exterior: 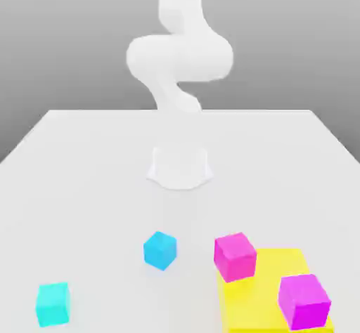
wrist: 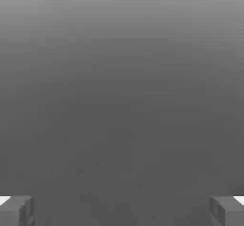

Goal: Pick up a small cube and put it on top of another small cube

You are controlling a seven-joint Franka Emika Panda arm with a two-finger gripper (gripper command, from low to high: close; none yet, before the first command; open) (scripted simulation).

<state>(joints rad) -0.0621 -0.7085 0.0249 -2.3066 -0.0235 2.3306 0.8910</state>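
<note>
Yellow flat square (exterior: 271, 296): on the counter toward the exterior view's right; pink cube (exterior: 235, 257) and purple cube (exterior: 304, 302) at it, pink by its far-left corner, purple by its near-right part, apart from each other.
Counter: pale, smooth, white (exterior: 105, 212).
Room: plain grey backdrop (exterior: 70, 43).
Arm: white, rising from its base (exterior: 180, 168) near the counter's far side.
Blue cube: small, plain (exterior: 160, 251), on bare counter between cyan and pink.
Cyan cube: small, plain (exterior: 53, 304), on bare counter toward the exterior view's left, nearer the camera than blue.
Fingers: spread wide (wrist: 122, 211), nothing between them, well apart from all four cubes.
</note>
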